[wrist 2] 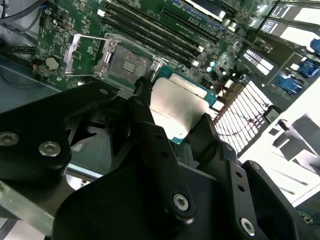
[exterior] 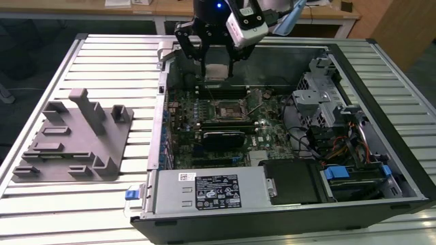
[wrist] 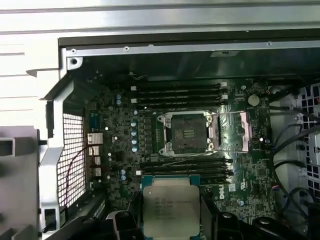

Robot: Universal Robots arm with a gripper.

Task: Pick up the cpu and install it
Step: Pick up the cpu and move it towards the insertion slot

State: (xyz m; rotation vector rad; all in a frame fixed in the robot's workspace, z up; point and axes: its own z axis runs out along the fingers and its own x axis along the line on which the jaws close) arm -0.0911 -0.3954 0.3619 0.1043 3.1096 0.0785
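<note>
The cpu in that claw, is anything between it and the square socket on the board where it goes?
Nothing visible. The gripper holds the cpu in the air above the motherboard, and the socket lies open, its metal cover swung to one side, with no cable or part over it.

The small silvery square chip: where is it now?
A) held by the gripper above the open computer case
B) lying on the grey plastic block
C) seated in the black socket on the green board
A: the black gripper clamps the silvery square chip above the board, whose metal-framed socket lies bare.
</note>
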